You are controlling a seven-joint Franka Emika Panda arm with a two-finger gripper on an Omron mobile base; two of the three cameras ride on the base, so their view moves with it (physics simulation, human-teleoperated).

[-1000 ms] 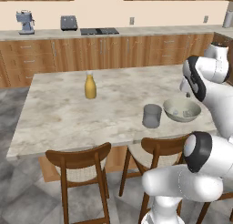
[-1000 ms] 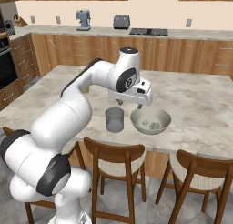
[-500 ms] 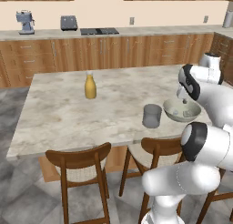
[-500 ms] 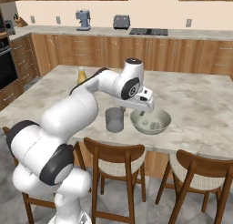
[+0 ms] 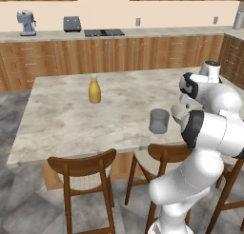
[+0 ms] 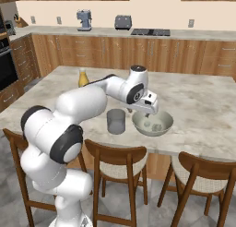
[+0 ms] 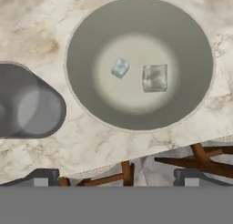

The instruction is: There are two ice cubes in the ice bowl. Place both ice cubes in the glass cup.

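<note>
Hand view: round grey ice bowl in the upper centre of frame. Two translucent ice cubes lie apart on its pale floor: smaller cube left, larger cube right. Grey translucent cylindrical glass cup at left edge, just beside the bowl. Gripper above the bowl, fingers spread wide, holding nothing.

Right base view: gripper over bowl, centre frame; cup to its left on the marble counter.
</note>
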